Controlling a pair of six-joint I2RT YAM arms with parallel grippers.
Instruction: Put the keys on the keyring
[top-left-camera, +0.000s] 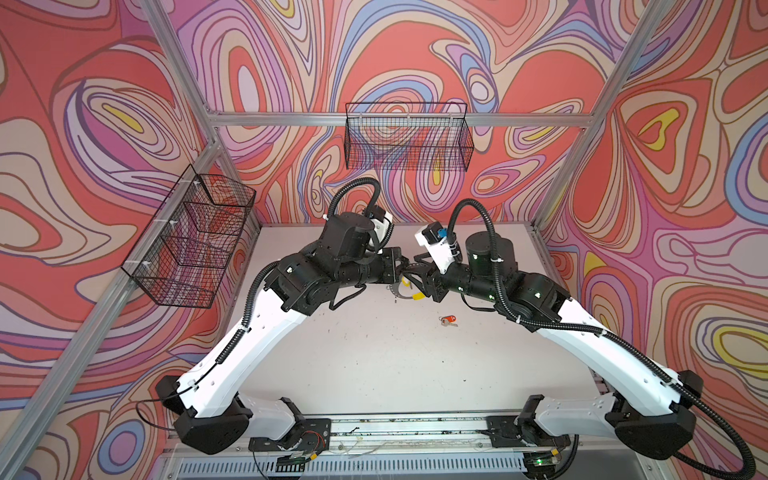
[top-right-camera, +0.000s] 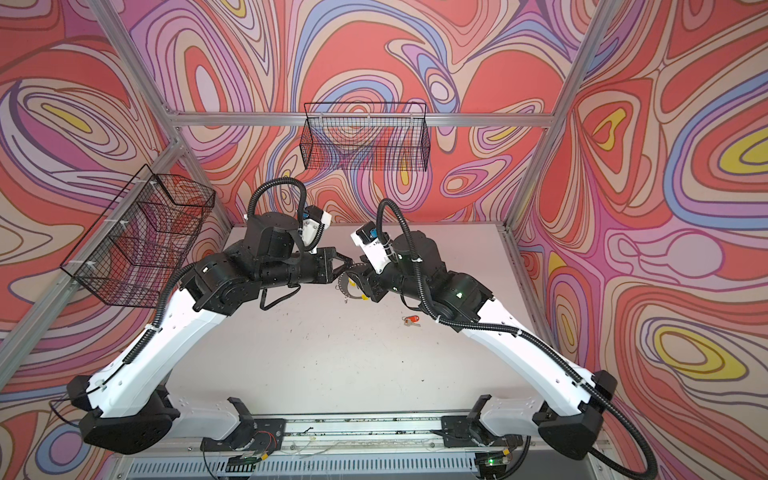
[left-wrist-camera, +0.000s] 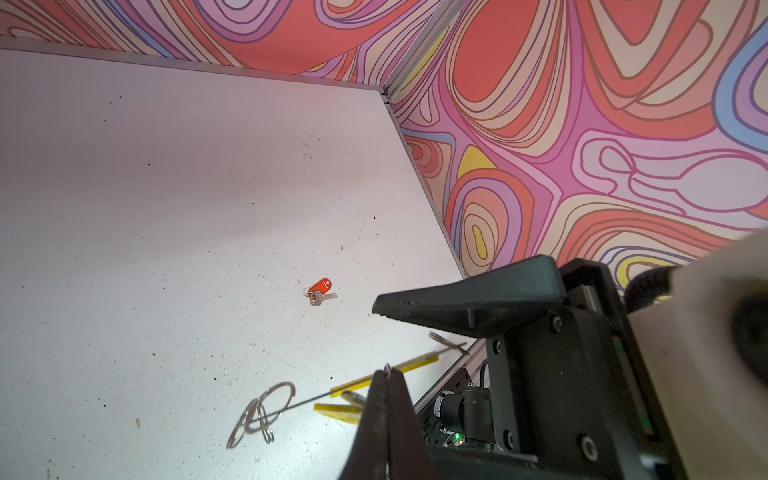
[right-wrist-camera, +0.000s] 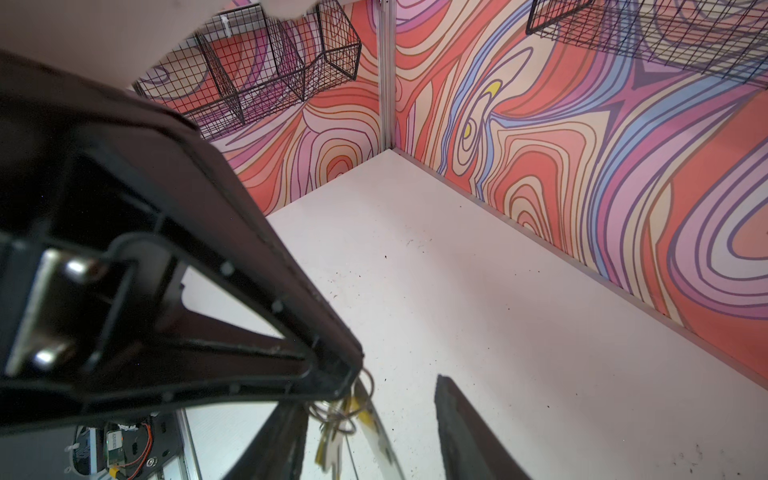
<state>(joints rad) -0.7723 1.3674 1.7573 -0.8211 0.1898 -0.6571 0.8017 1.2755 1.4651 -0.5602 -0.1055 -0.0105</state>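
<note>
Probably a robotics lab cell: aluminium frame, swirl-printed walls, wire baskets, white tabletop

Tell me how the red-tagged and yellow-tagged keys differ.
The red-tagged key lies flat on the table, alone; the yellow-tagged key hangs at the keyring. The red-tagged key lies clear of the left gripper and right gripper; the yellow-tagged key dangles between them. Both are small tagged keys.

The top views are looking down on the table from high above; wrist cameras, close over it, are facing its far corners.
</note>
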